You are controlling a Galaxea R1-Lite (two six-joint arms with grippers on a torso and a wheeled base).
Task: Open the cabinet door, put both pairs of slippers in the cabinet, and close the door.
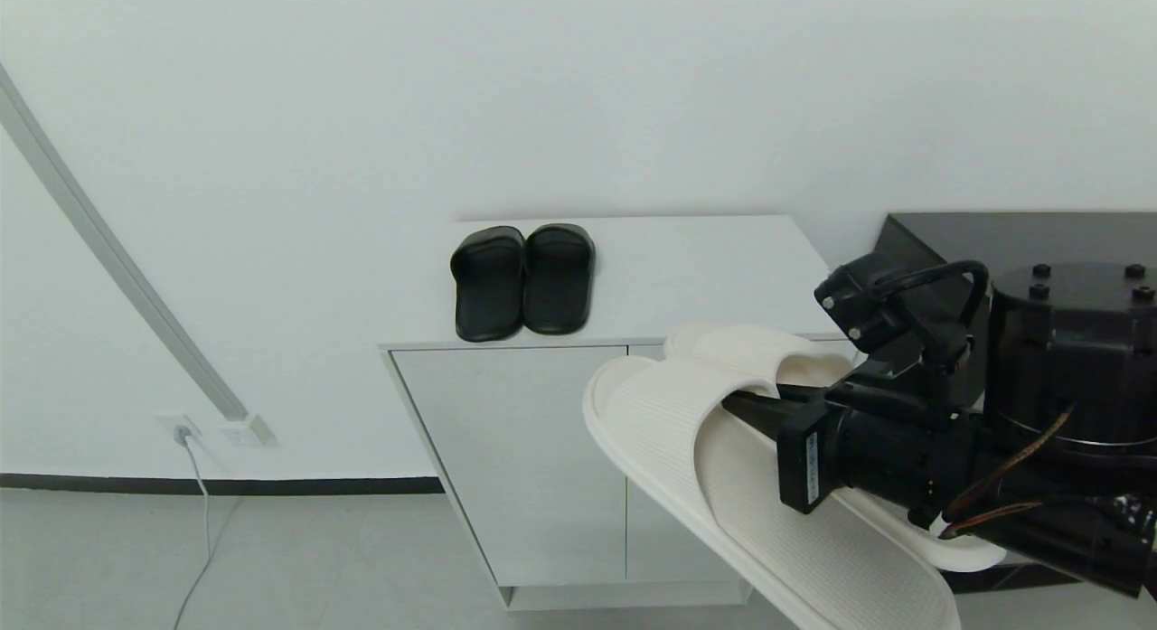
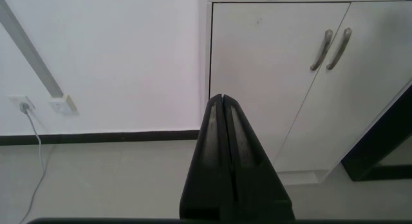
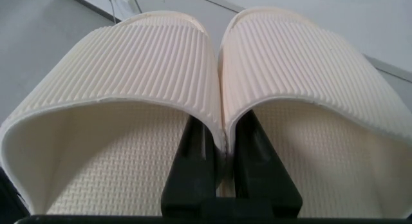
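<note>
A pair of black slippers (image 1: pixel 524 280) lies side by side on top of the white cabinet (image 1: pixel 687 268). Both cabinet doors (image 1: pixel 524 458) are closed, their two grey handles (image 2: pixel 331 49) meeting at the middle. My right gripper (image 3: pixel 220 150) is shut on the pair of cream ribbed slippers (image 1: pixel 723 431), one finger inside each strap, pinching the inner edges together. It holds them in the air in front of the cabinet's right door. My left gripper (image 2: pixel 223 103) is shut with nothing in it, low in front of the cabinet's left edge.
A dark cabinet (image 1: pixel 1012 237) stands right of the white one. On the left wall there is a slanted grey rail (image 1: pixel 108 241) and a socket (image 1: pixel 181 427) with a cable (image 1: pixel 203 521) running to the grey floor (image 1: pixel 271 558), which is bare there.
</note>
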